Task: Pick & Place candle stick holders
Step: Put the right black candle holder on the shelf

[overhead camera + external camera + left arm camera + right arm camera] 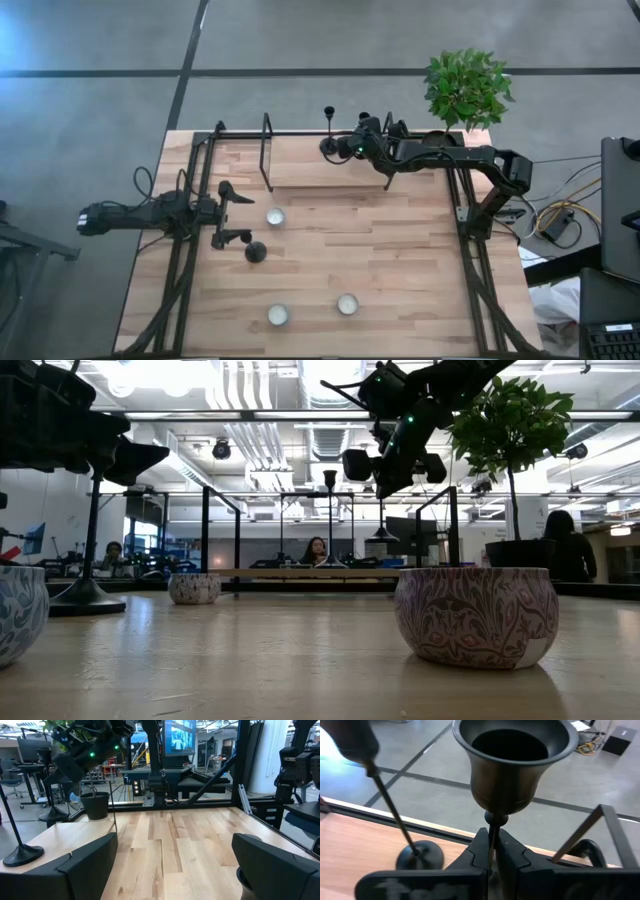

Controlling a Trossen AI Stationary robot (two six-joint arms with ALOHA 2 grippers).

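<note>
At 12 o'clock on the surface (400, 260), right gripper (492, 857) has its fingers clenched on a candle stick holder (509, 765) stem, w/ a second holder (328, 128) just beside. Third holder (256, 251) stands near 9 o'clock, by left gripper (228, 214), fingers spread wide, holding nothing.

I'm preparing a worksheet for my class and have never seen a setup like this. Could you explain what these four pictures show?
Two dark robot arms work at a pale wooden table. One picture looks straight down, one looks level across the tabletop, and one comes from each wrist. The right end effector is shut on the thin stem of a black metal candlestick holder near the far edge, beside another standing holder. The left end effector waits open beside a third holder. Three small round patterned bowls also sit on the table, and a green potted plant stands at its far right corner.
</note>
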